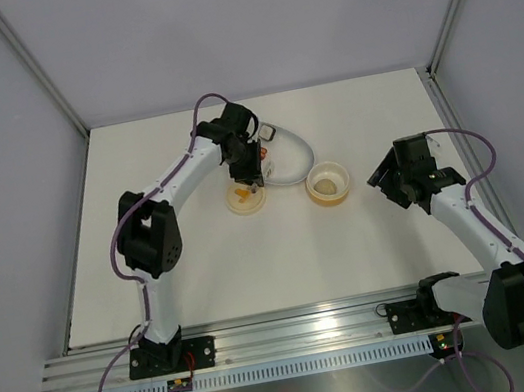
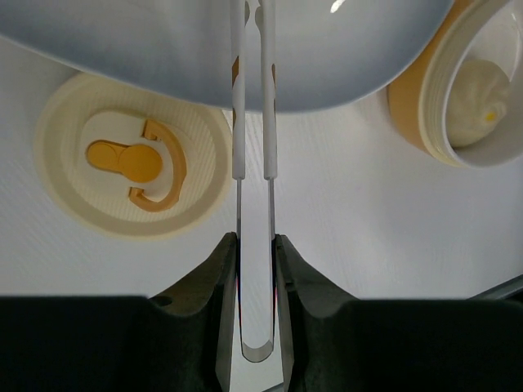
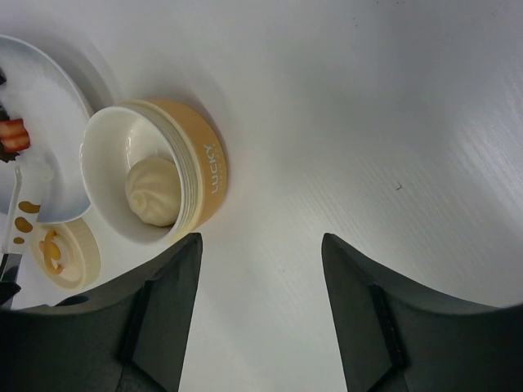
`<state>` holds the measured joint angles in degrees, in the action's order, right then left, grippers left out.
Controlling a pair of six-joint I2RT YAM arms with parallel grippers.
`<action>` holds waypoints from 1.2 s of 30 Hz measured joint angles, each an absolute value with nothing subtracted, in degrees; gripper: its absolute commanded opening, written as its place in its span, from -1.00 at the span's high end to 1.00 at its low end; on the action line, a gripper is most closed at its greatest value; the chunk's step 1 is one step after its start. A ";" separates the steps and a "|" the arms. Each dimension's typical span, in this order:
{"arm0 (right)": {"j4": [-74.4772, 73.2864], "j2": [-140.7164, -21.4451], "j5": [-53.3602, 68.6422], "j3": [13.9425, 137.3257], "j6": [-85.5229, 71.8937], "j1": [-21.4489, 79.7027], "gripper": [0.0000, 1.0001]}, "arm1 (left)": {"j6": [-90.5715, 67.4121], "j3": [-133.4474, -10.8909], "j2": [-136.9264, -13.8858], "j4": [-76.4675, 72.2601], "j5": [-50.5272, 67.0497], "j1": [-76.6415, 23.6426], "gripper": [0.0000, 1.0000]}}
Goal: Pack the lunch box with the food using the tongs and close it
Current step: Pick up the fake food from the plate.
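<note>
The lunch box (image 1: 328,182) sits open near the middle of the tabletop (image 1: 207,287), with a pale round bun (image 3: 155,189) inside. Its lid (image 1: 247,199) lies flat to its left. A white oval dish (image 2: 122,49) stands just behind both, toward the far edge. The left gripper (image 1: 245,170) reaches out above the lid, jaws pinched narrowly on the tongs (image 2: 253,122), whose legs cross the dish's rim. The right gripper (image 3: 260,245) hovers right of the tub, jaws wide apart and holding nothing.

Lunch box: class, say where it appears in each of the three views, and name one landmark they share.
Top external: lunch box at centre, right of the lid.
Left wrist: upper right corner.
Right wrist: left of centre.
Shared landmark: the lid, seen in all three.
</note>
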<state>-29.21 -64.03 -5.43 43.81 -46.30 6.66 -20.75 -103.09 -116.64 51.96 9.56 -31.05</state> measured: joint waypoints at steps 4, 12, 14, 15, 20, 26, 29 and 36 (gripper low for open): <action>-29.93 -64.29 -5.56 43.88 -46.26 6.66 -0.40 | -20.78 -105.14 -119.42 52.40 8.23 -30.83 0.62; -30.13 -65.08 -6.48 44.69 -46.06 6.68 -0.48 | -20.99 -107.66 -121.01 53.98 3.16 -30.50 0.50; -30.13 -65.49 -6.50 44.71 -46.04 6.68 -0.48 | -21.04 -107.66 -121.21 54.15 2.68 -30.33 0.49; -30.13 -65.73 -6.52 44.71 -46.04 6.68 -0.48 | -21.06 -107.81 -121.40 54.24 2.55 -30.26 0.49; -30.13 -66.06 -6.55 44.71 -46.00 6.68 -0.50 | -21.12 -109.27 -123.22 54.26 2.26 -30.02 0.38; -30.13 -66.39 -6.57 44.71 -45.98 6.66 -0.51 | -21.52 -110.28 -125.16 54.35 2.31 -29.91 0.33; -30.13 -66.50 -6.57 44.71 -45.84 6.66 -0.51 | -21.63 -110.54 -125.64 54.35 2.31 -29.80 0.33; -30.11 -66.54 -6.57 44.71 -45.78 6.66 -0.51 | -21.65 -111.48 -126.04 54.46 2.55 -29.43 0.34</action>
<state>-30.11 -66.54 -6.57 44.71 -45.78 6.66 -21.65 -111.48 -126.04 54.46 2.55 -29.43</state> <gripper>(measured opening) 0.755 0.337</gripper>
